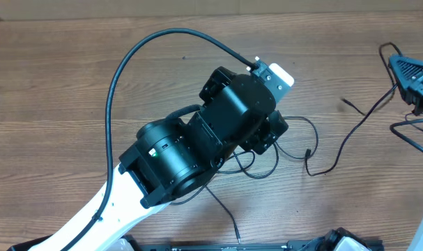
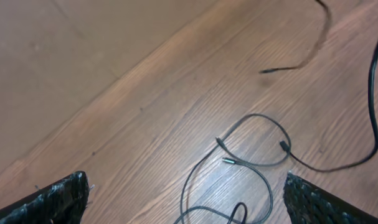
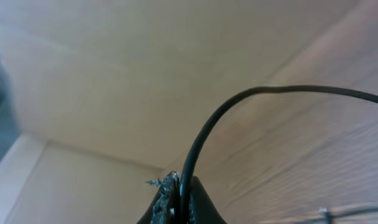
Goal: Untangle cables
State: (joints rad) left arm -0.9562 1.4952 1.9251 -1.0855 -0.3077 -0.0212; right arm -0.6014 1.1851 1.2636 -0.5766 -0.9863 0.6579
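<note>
Under the left arm at mid-worktop, the cables lie in loose loops on the wood, partly hidden from overhead, with small plug ends showing. The left claw hangs above them with its fingers spread wide, touching nothing. Over at the right edge, the right claw is pressed together, pinching one black strand that arcs away over the wood.
</note>
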